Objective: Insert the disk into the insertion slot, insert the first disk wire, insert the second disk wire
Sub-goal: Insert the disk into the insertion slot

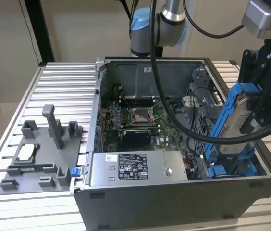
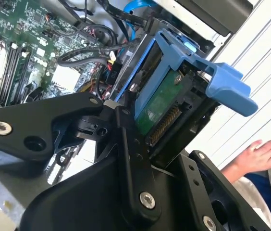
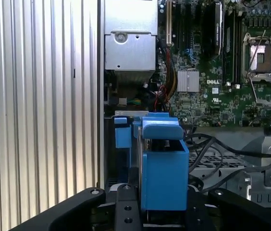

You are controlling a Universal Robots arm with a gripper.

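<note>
**Disk gripped on end, slot right under its lower end**

Silver slatted aluminium table [image 1: 58,82] carries the open dark grey metal computer case [image 1: 174,204], open side up, with the green motherboard [image 1: 135,126] showing inside. Grey labelled power-supply box [image 1: 130,168] sits along the case's near wall in the exterior view. Flat grey plastic fixture tray [image 1: 34,166] lies on the table at the exterior view's left, well apart from the work.

Black gripper [image 1: 253,115] on the arm hangs over the case's near corner at the exterior view's right. It is clenched on the disk [image 1: 238,122], a silver rectangular hard drive in a bright blue plastic carrier frame. In the second wrist view the black fingers [image 2: 128,144] press on the drive's two broad faces, with its green circuit-board side in sight.

Key relation: the disk's long axis stands steep, not flat. Its upper end leans to the exterior view's right. Its lower end points down and to the exterior view's left, at the insertion slot [image 1: 229,169], the grey metal bay with bright blue plastic rails in that corner. The slot lies along the disk's own axis, just beneath the lower end. Cannot tell whether that end touches the rails or sits a little way in.

Most of the disk's length is above the case rim, so I judge it not seated and both wire steps not done. In the first wrist view the carrier's blue end [image 3: 164,168] lines up over the bay, beside the case wall.

A person's hand [image 2: 265,154] shows beyond the case's outer wall, well apart from the gripper
</note>
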